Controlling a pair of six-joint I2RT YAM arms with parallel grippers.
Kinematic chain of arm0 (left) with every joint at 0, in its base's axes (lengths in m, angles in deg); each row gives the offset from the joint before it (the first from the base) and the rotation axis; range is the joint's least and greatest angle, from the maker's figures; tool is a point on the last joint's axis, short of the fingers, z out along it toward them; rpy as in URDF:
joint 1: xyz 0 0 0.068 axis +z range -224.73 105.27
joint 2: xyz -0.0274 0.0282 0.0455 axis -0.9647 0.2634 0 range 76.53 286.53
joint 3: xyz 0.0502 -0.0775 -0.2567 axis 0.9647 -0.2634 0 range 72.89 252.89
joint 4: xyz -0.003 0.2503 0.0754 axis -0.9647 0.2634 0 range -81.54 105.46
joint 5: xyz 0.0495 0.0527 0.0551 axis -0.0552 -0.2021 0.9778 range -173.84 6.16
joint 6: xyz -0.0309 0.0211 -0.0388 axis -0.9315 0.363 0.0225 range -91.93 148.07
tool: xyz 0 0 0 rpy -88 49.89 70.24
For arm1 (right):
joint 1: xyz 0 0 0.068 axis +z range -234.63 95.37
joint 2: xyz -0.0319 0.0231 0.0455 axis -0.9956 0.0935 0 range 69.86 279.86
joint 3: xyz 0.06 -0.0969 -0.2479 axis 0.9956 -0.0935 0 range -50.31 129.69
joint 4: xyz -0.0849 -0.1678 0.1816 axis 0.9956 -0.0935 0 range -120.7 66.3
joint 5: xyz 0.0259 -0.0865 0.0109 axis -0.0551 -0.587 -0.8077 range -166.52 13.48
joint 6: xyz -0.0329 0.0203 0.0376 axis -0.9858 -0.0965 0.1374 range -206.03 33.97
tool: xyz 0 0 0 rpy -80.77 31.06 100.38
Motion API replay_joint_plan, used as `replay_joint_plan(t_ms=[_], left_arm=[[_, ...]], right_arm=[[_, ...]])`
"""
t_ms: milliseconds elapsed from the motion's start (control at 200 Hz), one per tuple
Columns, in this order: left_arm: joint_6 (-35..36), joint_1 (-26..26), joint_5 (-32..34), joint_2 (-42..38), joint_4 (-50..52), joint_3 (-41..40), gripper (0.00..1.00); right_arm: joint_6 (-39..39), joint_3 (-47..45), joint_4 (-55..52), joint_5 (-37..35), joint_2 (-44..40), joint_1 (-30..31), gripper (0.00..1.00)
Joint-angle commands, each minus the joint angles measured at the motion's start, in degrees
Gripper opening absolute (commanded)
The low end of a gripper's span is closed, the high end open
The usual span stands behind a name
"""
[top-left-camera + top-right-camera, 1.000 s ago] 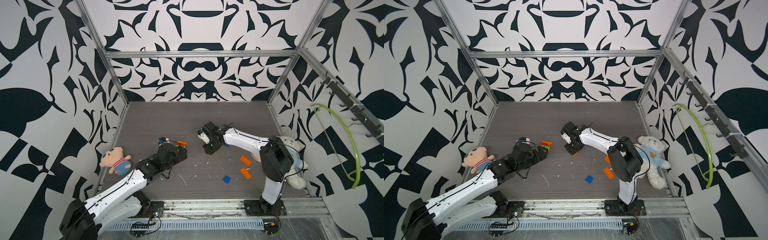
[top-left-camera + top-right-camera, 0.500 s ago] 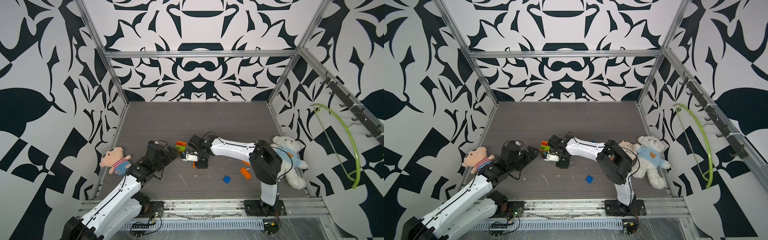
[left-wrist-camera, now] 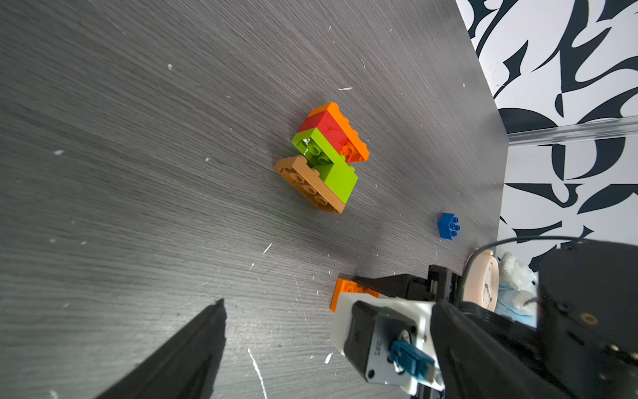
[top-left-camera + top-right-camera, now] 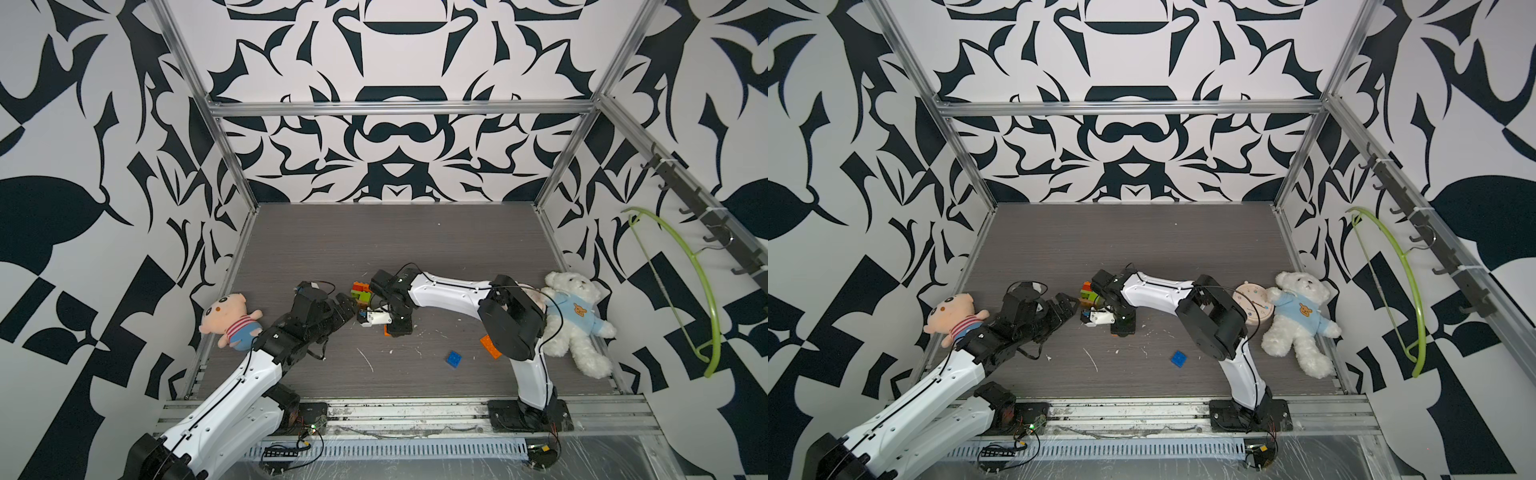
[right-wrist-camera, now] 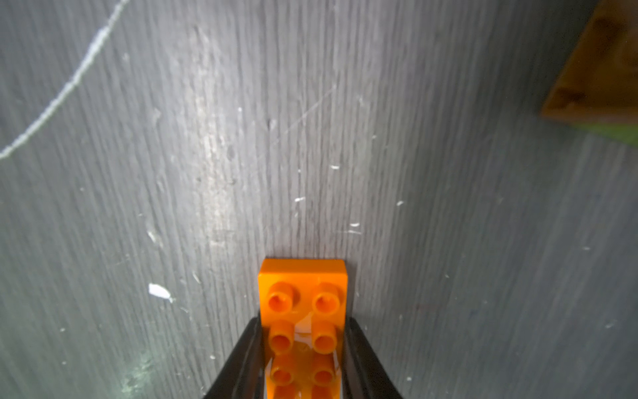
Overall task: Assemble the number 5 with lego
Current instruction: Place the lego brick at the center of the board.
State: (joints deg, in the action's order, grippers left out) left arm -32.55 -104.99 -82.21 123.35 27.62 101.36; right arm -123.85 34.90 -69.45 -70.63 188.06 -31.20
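Note:
A small stack of lego (image 4: 360, 291) (image 4: 1087, 292) (image 3: 326, 159), orange, red, lime green and tan, lies on its side on the table. My right gripper (image 5: 303, 323) (image 4: 395, 329) is shut on an orange brick (image 5: 303, 297) (image 3: 345, 288), low at the table surface just in front of the stack. My left gripper (image 4: 347, 306) (image 4: 1068, 305) stands open and holds nothing, its tips just left of the stack. A blue brick (image 4: 454, 358) (image 4: 1178, 358) (image 3: 447, 226) lies loose nearer the front. Another orange brick (image 4: 489, 345) peeks out from behind the right arm.
A pink plush doll (image 4: 230, 322) lies by the left wall. By the right wall is a white teddy bear (image 4: 575, 320) with a round pink clock (image 4: 1252, 307) next to it. A green hanger (image 4: 685, 291) hangs on the right wall.
My right gripper has carried the orange brick leftward and down to the table beside the stack. My left gripper has drawn back off the stack and stays open.

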Motion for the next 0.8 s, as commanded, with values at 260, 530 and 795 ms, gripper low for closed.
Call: replay_joint_plan(t_ms=[260, 530, 795], left_arm=[[0.6, 0.2, -1.6, 2.4, -1.7, 0.0, 0.99], [1.5, 0.3, -2.8, 3.6, -2.1, 0.7, 0.99], [2.1, 0.2, -4.4, 3.9, -3.3, 1.7, 0.99]], right_arm=[[1.1, 3.3, -5.3, 2.2, 1.3, -1.3, 0.48], [5.2, 3.4, -4.9, 1.7, -2.2, -1.9, 0.57], [22.6, -3.6, 6.1, -4.5, -12.9, -2.6, 0.59]])
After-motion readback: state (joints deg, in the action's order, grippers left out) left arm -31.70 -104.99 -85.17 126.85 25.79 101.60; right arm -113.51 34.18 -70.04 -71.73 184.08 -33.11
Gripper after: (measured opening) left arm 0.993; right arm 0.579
